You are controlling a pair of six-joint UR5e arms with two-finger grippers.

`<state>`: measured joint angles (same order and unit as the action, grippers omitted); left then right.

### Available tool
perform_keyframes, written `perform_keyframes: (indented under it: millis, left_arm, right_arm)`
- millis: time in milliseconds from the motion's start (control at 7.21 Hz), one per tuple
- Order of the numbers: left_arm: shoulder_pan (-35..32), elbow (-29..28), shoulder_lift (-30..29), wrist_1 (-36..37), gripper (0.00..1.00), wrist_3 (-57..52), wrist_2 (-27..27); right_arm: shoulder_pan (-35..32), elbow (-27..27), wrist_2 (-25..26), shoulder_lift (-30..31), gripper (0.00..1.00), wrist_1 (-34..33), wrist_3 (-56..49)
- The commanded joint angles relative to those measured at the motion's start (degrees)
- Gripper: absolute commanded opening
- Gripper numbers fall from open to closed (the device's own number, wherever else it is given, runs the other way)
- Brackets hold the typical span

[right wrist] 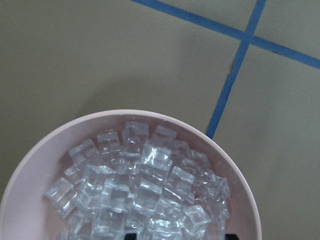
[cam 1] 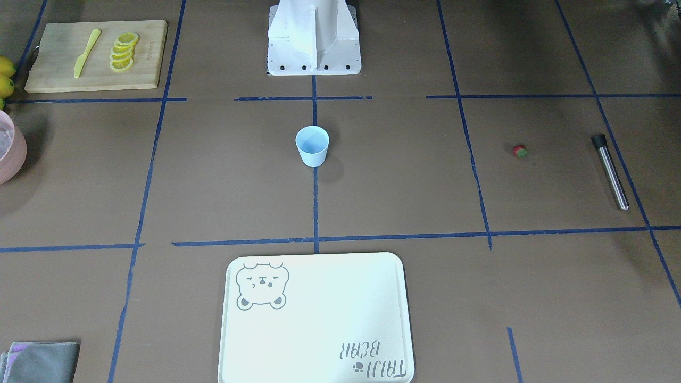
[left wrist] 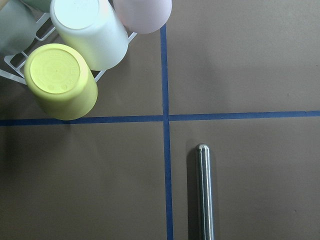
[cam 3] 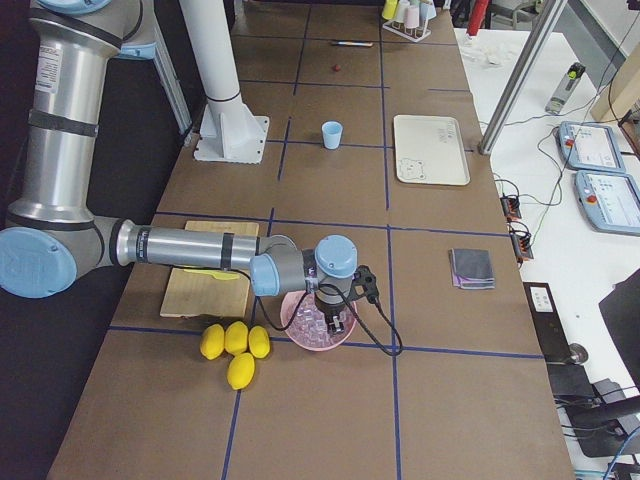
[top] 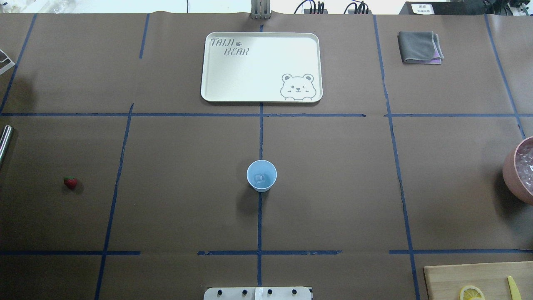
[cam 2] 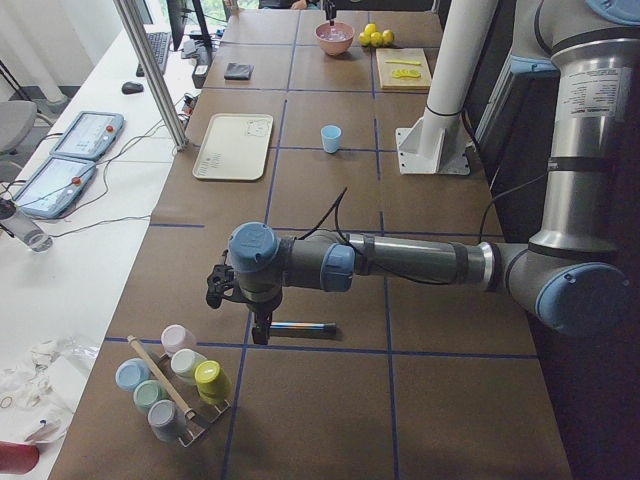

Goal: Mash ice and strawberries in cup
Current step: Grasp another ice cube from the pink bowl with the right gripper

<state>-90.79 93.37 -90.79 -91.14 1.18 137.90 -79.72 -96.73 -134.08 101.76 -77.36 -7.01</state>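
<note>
The light-blue cup (cam 1: 313, 145) stands upright at the table's middle and also shows in the overhead view (top: 261, 175). One clear ice cube (top: 260, 178) lies inside it. The small red strawberry (cam 1: 520, 151) lies alone on the table on my left side (top: 70, 182). A steel muddler rod (cam 1: 610, 171) lies beyond it (left wrist: 204, 192). My left gripper (cam 2: 262, 330) hangs over the rod's end; I cannot tell whether it is open. My right gripper (right wrist: 182, 236) is over the pink bowl (right wrist: 30, 170) of ice cubes (right wrist: 150, 185), with its two dark fingertips apart.
A white bear tray (top: 258, 66) lies beyond the cup. A grey cloth (top: 418, 47) is at the far right. A cutting board (cam 1: 53, 64) holds lemon slices (cam 1: 123, 51) and a yellow knife (cam 1: 86, 52). Whole lemons (cam 3: 232, 345) lie by the bowl. A cup rack (cam 2: 175, 385) stands near the left gripper.
</note>
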Motion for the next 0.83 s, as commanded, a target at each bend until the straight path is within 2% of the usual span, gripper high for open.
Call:
perform_keyframes:
  millis: [0, 694]
  left_arm:
    - [0.0, -0.03, 0.0, 0.0, 1.0, -0.03, 0.0]
    - [0.0, -0.03, 0.0, 0.0, 1.0, -0.03, 0.0]
  right_arm:
    - [0.7, 0.84, -0.04, 0.01, 0.66, -0.07, -0.11]
    - [2.29, 2.07, -0.04, 0.19, 0.58, -0.07, -3.35]
